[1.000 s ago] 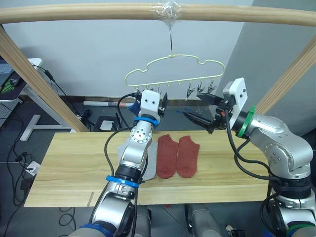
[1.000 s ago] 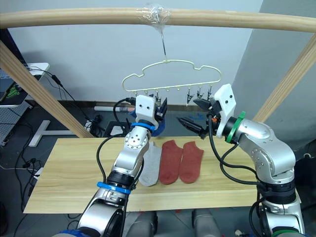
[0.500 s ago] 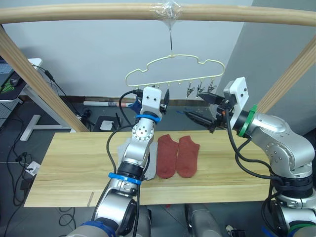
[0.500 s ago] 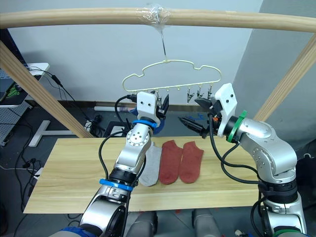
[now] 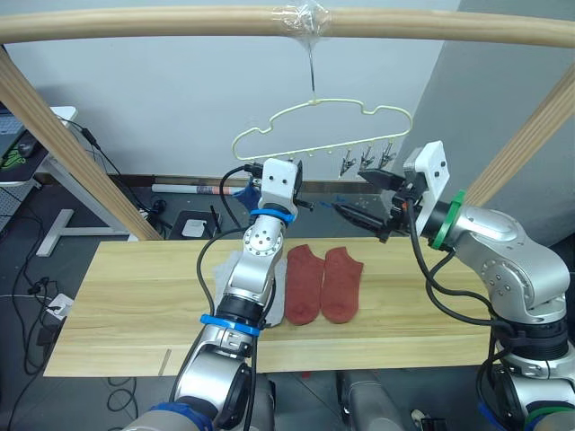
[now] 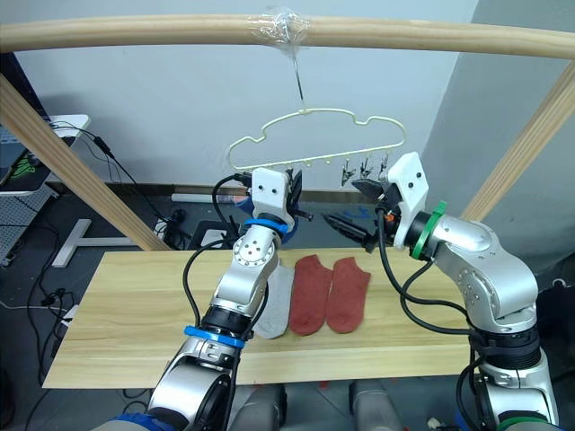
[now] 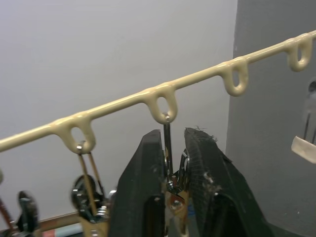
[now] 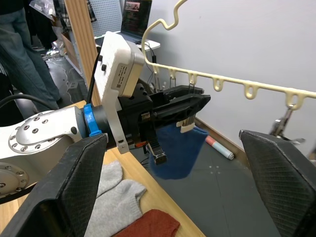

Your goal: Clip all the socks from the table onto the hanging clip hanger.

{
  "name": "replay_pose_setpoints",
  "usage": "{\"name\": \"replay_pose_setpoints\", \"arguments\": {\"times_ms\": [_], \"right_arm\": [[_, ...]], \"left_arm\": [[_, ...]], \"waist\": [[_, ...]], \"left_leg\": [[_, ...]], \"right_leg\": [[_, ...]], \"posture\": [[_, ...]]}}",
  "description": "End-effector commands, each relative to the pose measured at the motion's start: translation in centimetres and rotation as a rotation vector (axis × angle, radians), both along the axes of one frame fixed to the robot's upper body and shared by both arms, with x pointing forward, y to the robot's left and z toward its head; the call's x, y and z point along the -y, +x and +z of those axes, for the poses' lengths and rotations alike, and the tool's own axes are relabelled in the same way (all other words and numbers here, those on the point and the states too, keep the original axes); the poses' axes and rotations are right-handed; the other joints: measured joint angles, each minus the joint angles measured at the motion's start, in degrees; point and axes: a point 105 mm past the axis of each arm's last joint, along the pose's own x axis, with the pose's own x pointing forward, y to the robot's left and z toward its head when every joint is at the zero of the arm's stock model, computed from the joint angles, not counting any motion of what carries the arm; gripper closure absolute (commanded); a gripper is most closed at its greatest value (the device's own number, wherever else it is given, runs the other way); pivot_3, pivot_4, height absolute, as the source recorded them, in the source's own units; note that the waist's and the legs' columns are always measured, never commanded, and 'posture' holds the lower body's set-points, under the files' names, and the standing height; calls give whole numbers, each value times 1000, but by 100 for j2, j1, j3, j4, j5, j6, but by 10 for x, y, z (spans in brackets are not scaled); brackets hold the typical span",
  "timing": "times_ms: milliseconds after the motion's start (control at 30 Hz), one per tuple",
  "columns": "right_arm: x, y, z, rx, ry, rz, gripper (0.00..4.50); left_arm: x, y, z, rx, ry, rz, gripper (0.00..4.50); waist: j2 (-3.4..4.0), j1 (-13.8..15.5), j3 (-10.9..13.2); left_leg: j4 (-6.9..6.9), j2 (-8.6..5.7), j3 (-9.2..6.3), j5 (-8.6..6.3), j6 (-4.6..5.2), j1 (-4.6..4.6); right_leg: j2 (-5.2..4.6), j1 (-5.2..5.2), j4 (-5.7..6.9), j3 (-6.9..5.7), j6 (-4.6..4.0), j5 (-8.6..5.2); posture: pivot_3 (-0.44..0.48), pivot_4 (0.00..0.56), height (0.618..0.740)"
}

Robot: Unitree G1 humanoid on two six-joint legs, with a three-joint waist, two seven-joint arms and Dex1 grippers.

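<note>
One small grey metal clip point(image 7: 170, 180) sits pinched in the left gripper point(image 7: 173, 163), seemingly opened for the blue sock point(image 8: 180, 150) beneath.

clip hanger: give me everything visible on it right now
The clip hanger is thin pale-yellow wire with a cloud-shaped outline. Its top hook hangs from a taped spot on the round wooden pole, and it tilts, its right end higher. Small loops line the lower bar, several carrying grey metal clips. The left gripper is closed around one hanging clip. A blue sock hangs below the bar at the left gripper. The right gripper is open nearby, not touching the hanger.
</note>
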Motion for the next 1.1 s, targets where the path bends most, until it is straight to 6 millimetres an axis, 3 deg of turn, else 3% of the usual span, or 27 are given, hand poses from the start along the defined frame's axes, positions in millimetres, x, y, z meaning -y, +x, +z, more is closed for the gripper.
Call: {"name": "replay_pose_setpoints", "arguments": {"times_ms": [33, 233, 300, 433, 533, 767, 1100], "right_arm": [[-3, -4, 15, 64, 10, 14, 0], [-6, -1, 5, 40, -10, -2, 0], [-3, 4, -22, -5, -102, -50, 0], [7, 11, -98, -157, -244, -144, 0], [6, 15, -128, -189, -291, -163, 0], [-1, 35, -188, -300, -339, -205, 0], [-2, 51, -229, -372, -407, -244, 0]], "left_arm": [[-1, -1, 12, 42, -11, -1, 4408], [-5, 1, 14, 38, -9, -10, 4408], [-5, 0, 13, 14, -22, -40, 4408], [-8, -9, 14, -68, -103, -175, 4408], [-16, -12, 14, -141, -165, -227, 4408], [-36, -17, 14, -212, -174, -249, 4408], [-29, -27, 9, -260, -188, -276, 4408]], "waist": [[0, 0, 0], [1, -2, -2], [2, 3, -5], [0, 11, -7], [3, -32, -6], [4, -124, -7], [4, -90, -7]], "left_leg": [[0, 0, 0, 0, 0, 0], [3, 0, 0, 0, 0, 2], [3, 0, -1, 0, 0, 2], [3, -1, -2, 0, 0, 5], [3, 0, 1, 0, 0, 5], [6, 2, 2, 7, 7, 28], [5, 0, 1, 10, 5, 24]], "right_leg": [[0, 0, 0, 0, 0, 0], [0, 2, 3, 0, -9, 7], [0, 2, 3, 0, -14, 10], [0, 9, 0, -1, -12, 8], [0, 5, 4, 2, -19, 12], [4, 20, 11, 5, 14, 8], [2, 20, 7, 5, -18, 28]], "posture": [[-52, 190, 740], [-44, 187, 740], [-40, 188, 740], [-29, 190, 740], [-17, 192, 740], [10, 193, 740], [49, 197, 740]]}}
